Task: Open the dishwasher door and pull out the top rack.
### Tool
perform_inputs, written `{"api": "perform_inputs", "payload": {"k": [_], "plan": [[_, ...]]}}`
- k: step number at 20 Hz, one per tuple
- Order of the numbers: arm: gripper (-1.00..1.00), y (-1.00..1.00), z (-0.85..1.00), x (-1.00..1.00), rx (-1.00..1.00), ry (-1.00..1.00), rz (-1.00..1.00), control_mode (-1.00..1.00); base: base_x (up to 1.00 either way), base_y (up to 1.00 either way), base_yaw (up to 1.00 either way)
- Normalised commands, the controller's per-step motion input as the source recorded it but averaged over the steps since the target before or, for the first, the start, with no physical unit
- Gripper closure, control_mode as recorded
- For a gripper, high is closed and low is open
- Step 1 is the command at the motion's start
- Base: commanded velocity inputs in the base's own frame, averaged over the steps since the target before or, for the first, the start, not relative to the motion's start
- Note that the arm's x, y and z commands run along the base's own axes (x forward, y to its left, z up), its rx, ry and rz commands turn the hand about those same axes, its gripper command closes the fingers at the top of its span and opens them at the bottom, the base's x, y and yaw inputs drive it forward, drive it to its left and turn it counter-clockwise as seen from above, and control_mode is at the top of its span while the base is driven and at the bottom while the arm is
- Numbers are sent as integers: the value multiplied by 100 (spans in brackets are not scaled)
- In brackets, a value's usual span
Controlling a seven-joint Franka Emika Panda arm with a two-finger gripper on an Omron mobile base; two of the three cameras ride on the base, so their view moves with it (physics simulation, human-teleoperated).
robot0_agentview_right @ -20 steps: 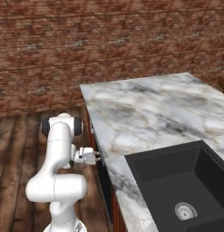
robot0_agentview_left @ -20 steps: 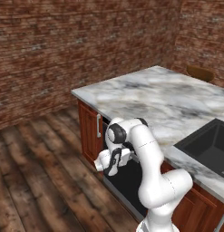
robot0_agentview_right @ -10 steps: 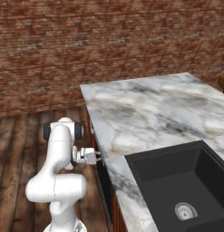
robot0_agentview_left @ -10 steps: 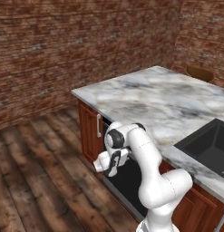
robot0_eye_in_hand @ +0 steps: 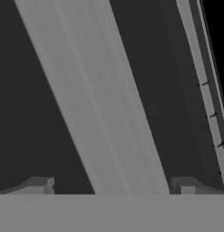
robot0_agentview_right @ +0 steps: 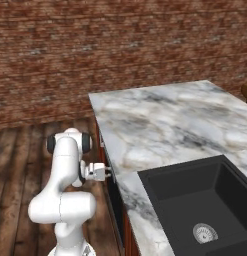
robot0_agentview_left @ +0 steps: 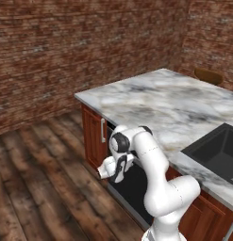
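The dishwasher door [robot0_agentview_left: 137, 188] is a black panel under the marble counter, and it stands closed. Its grey bar handle [robot0_eye_in_hand: 99, 113] runs slantwise through the hand view, with the vented strip [robot0_eye_in_hand: 208, 95] at the right. My gripper [robot0_eye_in_hand: 111, 188] is open, one fingertip [robot0_eye_in_hand: 38, 185] on each side of the bar, close against the door. From the base views the hand [robot0_agentview_left: 113, 167] presses at the door's upper left part, and the gripper [robot0_agentview_right: 109, 172] points at the door's edge. The top rack is hidden behind the door.
A reddish-brown cabinet door [robot0_agentview_left: 94, 136] with a small silver handle stands left of the dishwasher. The marble counter [robot0_agentview_right: 165, 130] overhangs the door, and a black sink [robot0_agentview_right: 200, 205] is set in it. Wooden floor [robot0_agentview_left: 37, 179] lies open to the left.
The arm's elbow has shifted a little; the hand stays at the door's handle with the door still closed.
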Motion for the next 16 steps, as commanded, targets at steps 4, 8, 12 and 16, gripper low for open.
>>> {"api": "perform_inputs", "payload": {"k": [4,8,12,16], "plan": [[-100,-22,0,29,5,0,7,-100,0,0,0],[-100,-26,23,3,8,0,4,-100,0,0,0],[-100,-18,24,1,3,0,0,-100,0,0,0],[-100,-19,32,2,1,0,0,-100,0,0,0]]}}
